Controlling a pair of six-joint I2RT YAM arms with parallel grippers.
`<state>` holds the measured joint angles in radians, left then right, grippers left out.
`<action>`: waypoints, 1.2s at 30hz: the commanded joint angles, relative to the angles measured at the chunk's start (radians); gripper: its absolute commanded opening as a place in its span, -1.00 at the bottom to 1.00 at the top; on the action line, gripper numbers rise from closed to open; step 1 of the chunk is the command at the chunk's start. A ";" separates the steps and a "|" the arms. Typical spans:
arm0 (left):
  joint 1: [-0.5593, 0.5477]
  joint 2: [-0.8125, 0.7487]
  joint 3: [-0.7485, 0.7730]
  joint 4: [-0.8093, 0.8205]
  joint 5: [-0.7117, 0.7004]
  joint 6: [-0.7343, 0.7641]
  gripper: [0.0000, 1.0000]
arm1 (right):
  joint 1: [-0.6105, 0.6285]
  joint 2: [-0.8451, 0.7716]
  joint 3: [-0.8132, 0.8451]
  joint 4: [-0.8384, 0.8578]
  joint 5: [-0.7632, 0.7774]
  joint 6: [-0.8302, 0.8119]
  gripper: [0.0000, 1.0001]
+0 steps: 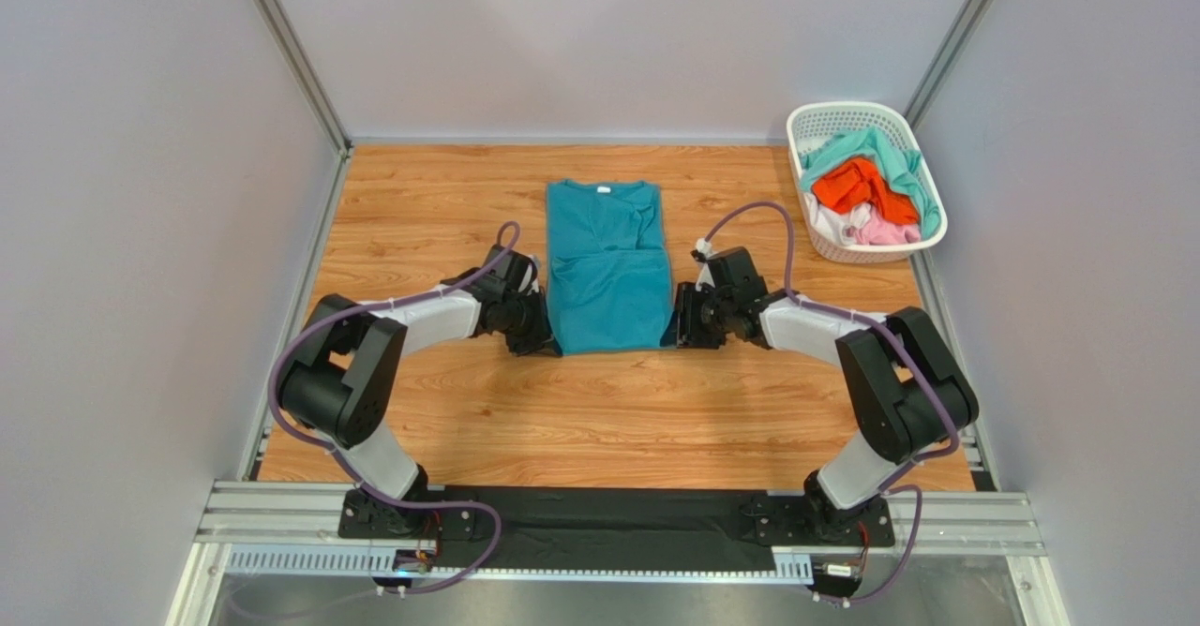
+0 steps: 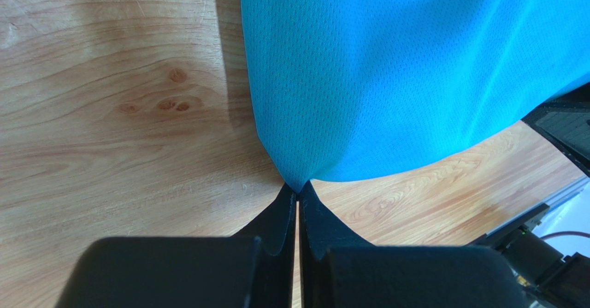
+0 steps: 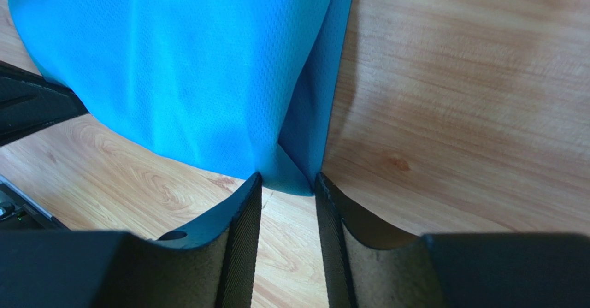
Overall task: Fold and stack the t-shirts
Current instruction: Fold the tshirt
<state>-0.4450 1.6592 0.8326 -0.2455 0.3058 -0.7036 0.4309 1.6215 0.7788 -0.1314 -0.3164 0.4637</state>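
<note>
The teal t-shirt (image 1: 606,268) lies flat at the middle of the wooden bench (image 1: 423,219), folded lengthwise into a narrow panel, with its neck and small white label (image 1: 603,190) toward 12 o'clock and its hem toward 6 o'clock. The left claw (image 1: 533,328) sits at the shirt's 7 o'clock corner, its fingers (image 2: 277,218) pressed together and pinching the tip of that corner, which rises slightly off the wood. The right claw (image 1: 682,324) is at the 5 o'clock corner; its fingers (image 3: 239,232) stand apart, with the doubled cloth corner lying between their tips. At 2 o'clock on the bench, well apart from the teal shirt, a white lattice basket (image 1: 845,113) holds a mint-green t-shirt (image 1: 890,148), an orange t-shirt (image 1: 852,183) and a pale pink t-shirt (image 1: 885,233), heaped together.
</note>
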 commanded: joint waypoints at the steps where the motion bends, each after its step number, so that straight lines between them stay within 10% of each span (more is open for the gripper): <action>1: 0.002 -0.010 -0.027 0.003 -0.019 -0.008 -1.00 | -0.001 -0.038 -0.033 0.019 -0.023 0.015 -0.29; 13: -0.009 -0.116 -0.188 0.035 -0.017 -0.068 -1.00 | 0.017 -0.081 -0.156 0.098 -0.093 0.072 -0.99; 25: -0.167 -0.428 -0.424 -0.051 -0.106 -0.177 -1.00 | 0.110 -0.391 -0.368 0.004 -0.038 0.133 -0.99; 36: -0.400 -0.932 -0.455 -0.371 -0.191 -0.362 -1.00 | 0.347 -0.770 -0.288 -0.485 -0.026 0.136 -0.99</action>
<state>-0.8207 0.8379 0.3645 -0.4839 0.1574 -0.9951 0.7513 0.9260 0.4274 -0.4294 -0.3428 0.5911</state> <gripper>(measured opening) 0.006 0.008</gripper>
